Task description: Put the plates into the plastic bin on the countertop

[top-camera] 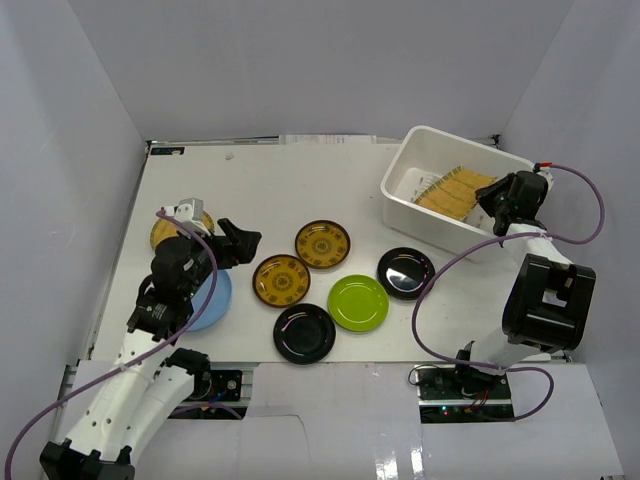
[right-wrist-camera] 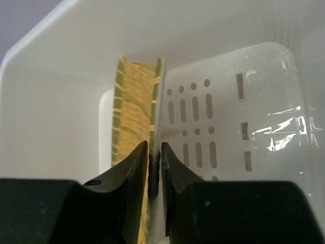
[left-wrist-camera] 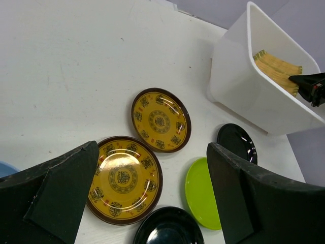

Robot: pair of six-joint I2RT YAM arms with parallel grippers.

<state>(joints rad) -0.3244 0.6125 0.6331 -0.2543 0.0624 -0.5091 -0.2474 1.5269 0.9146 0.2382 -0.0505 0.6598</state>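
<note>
Inside the plastic bin (top-camera: 432,226) at far right of the countertop (top-camera: 260,190), right gripper (right-wrist-camera: 154,147) is pinched nearly closed on the rim of the squarish yellow woven plate (right-wrist-camera: 134,101). Plate is tilted up w/in the bin, over the slotted floor. Left gripper (left-wrist-camera: 152,147) has jaws fully wide, holds nothing, and hovers above the two brown-rimmed plates (left-wrist-camera: 160,120) w/o touching. Lime green plate (top-camera: 358,303) & two black plates (top-camera: 304,333) lie flat nearby. Light blue plate (top-camera: 215,300) & second yellow woven plate (top-camera: 168,232) sit partly under left arm.
</note>
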